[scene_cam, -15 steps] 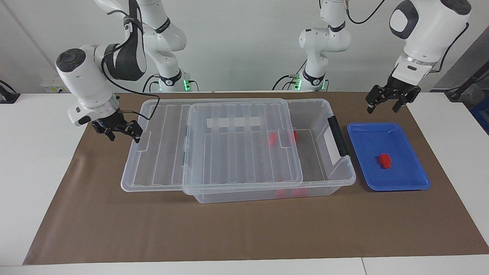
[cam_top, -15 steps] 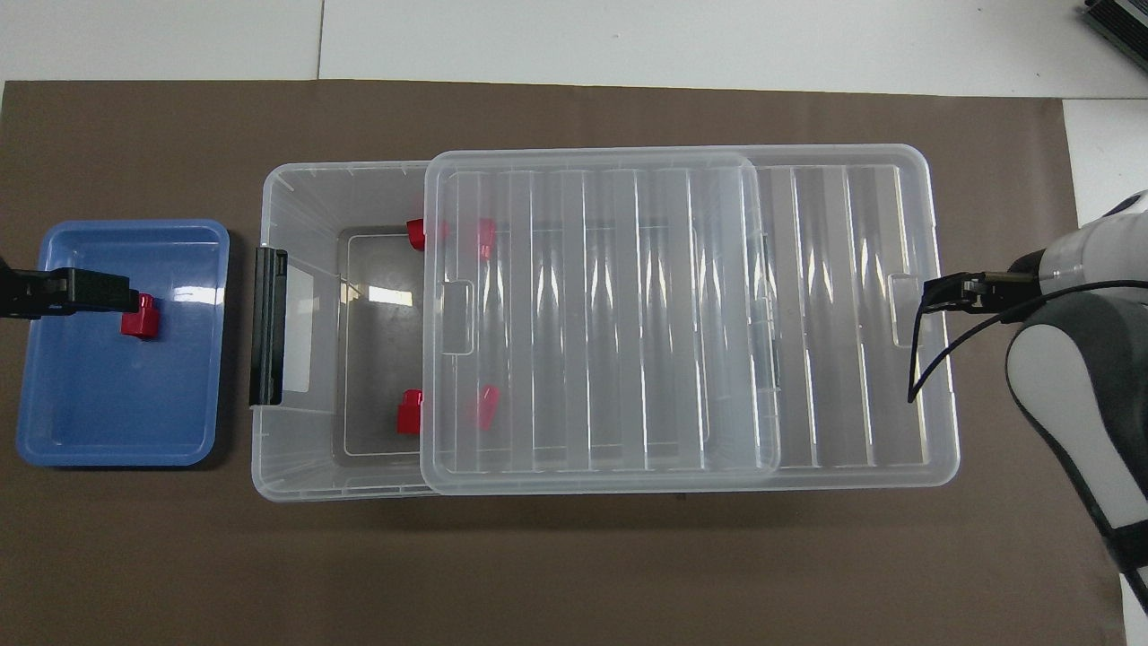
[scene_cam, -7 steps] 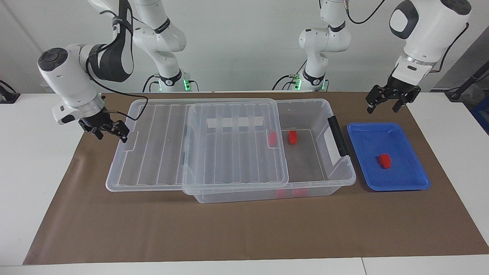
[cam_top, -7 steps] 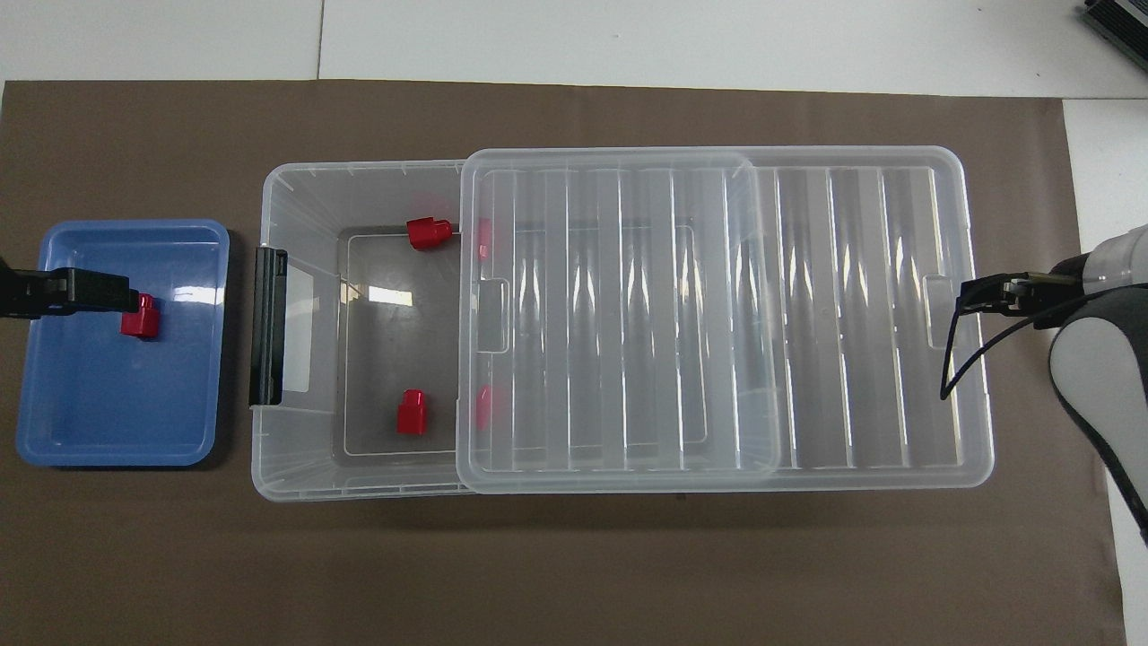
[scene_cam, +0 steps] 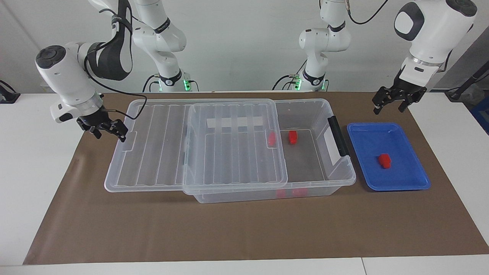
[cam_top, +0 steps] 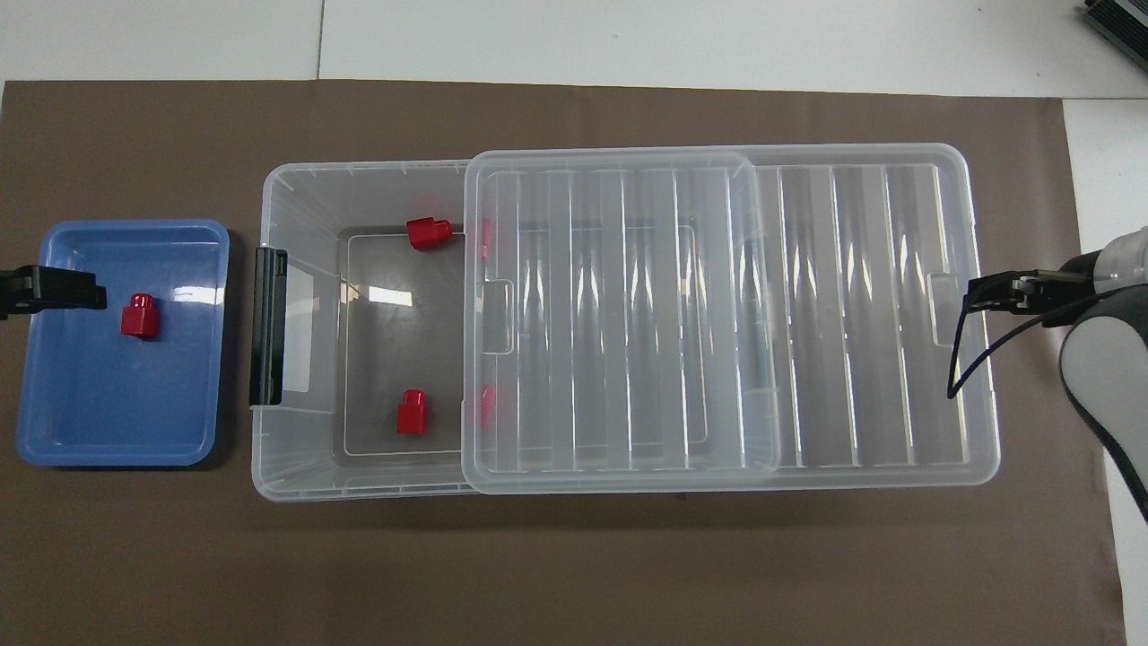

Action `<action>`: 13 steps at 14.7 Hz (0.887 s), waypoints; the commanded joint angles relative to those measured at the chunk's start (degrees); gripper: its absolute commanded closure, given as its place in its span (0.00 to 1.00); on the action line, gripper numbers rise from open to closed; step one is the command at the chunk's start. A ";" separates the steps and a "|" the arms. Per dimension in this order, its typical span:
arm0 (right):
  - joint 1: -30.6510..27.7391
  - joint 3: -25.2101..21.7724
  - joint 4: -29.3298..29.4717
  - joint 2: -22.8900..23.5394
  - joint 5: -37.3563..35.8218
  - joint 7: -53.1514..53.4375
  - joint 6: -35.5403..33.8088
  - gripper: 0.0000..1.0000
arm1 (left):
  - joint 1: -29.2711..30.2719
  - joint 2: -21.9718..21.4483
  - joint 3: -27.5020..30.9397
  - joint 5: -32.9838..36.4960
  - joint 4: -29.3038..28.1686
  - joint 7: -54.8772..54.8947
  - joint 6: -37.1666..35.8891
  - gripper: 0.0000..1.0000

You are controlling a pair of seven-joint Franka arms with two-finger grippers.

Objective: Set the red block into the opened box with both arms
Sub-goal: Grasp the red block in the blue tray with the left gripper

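Below the left gripper (scene_cam: 395, 102), jaws spread and empty, red block (scene_cam: 384, 160) sits in the blue tray (scene_cam: 416, 179). Right gripper (scene_cam: 107, 131), spread, at lid (scene_cam: 160, 149) edge. Risk: lid half covers box (scene_cam: 324, 179); a drop near its edge bounces out.

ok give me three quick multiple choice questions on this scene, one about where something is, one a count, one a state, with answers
1. Where is the red block that is not in the box?
A. on the lid
B. in the blue tray
C. on the brown mat

2. How many red blocks lie in the box's uncovered part?
A. none
B. two
C. five

3. How is the lid?
A. fully shut
B. slid partly off toward the right arm's end
C. lying flat on the mat apart from the box

Answers: 1 B, the block sits on the tray's blue floor. 2 B, the overhead view shows two on the bare floor. 3 B, the handle end of the box is open.
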 commanded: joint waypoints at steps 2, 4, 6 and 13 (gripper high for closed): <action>1.81 0.73 2.54 -2.95 -0.30 -0.32 -5.26 0.00 | 5.48 1.18 -0.01 0.80 -6.53 8.46 9.97 0.00; 3.13 0.81 2.54 -4.53 -0.38 1.70 -7.45 0.00 | 6.63 4.95 -0.09 0.80 -6.62 8.75 13.92 0.00; 4.18 1.60 2.63 -6.46 -0.38 3.28 -9.30 0.00 | 6.72 7.69 -0.09 0.80 -8.02 8.57 18.58 0.00; 6.83 2.92 12.37 -5.77 -0.47 5.40 -19.24 0.00 | 8.64 16.56 -0.09 0.80 -11.19 14.28 30.98 0.00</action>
